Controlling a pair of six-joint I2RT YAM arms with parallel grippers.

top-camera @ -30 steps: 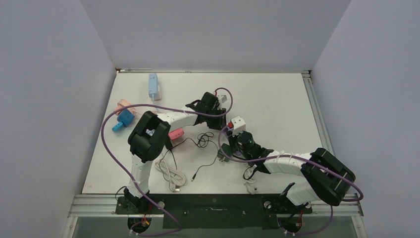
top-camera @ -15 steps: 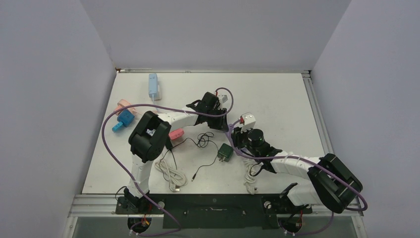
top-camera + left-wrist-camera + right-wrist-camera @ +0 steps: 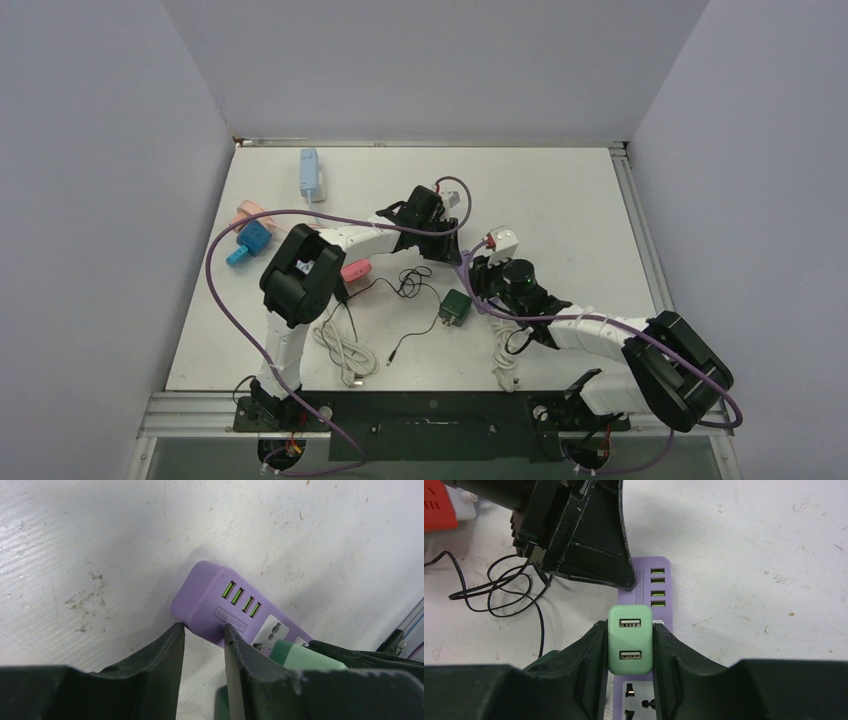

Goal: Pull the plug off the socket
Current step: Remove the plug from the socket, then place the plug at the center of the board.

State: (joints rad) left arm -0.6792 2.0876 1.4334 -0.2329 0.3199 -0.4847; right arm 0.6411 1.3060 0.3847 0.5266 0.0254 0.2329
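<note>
The green plug (image 3: pixel 630 639) is seen at the lower centre of the right wrist view, standing on the purple power strip (image 3: pixel 651 587) with its two USB ports turned to the camera. It is clasped on both sides by the fingers of the right gripper (image 3: pixel 629 632), which are closed onto its body. Whether its pins are fully seated or already partly raised cannot be told, as the underside is hidden. In the left wrist view the plug is found at the lower right, close over a white socket face.

The strip is laid flat on the table (image 3: pixel 580 200), just right of centre in the top view, and is largely hidden there under both wrists. Its end by the row of four green ports is pressed by the left gripper (image 3: pixel 202 630). Its fingers are drawn narrow, with only a slim gap, nothing is seen held between them, and their tips are set against the strip's edge.

The approach, the grasp and the bracing are judged done; the pull itself and a clear parting of plug from strip are judged left.

Further out, a tangled black cable (image 3: pixel 499 587) is spread at the left of the right wrist view. In the top view a dark green adapter (image 3: pixel 456 307) is placed near the centre.
</note>
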